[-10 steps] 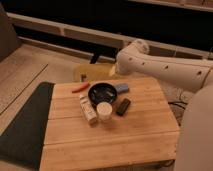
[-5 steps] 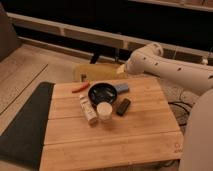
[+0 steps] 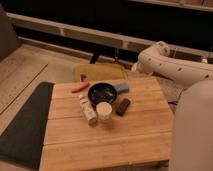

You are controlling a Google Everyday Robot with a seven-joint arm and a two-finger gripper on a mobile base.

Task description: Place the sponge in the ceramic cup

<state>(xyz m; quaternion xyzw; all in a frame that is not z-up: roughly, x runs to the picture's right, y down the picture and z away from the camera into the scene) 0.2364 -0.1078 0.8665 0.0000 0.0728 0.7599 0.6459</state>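
The sponge [image 3: 121, 88] lies on the wooden table [image 3: 125, 142] against the far right rim of the black bowl [image 3: 102, 93], outside the ceramic cup [image 3: 104, 110] (upright, just in front of the bowl). Pickup and placing are left. The gripper, partly in view at the arm's left end, is released.

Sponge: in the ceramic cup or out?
Out. The sponge lies on the table beside the black bowl; the ceramic cup stands apart. The gripper is partly in view at the arm's left end.
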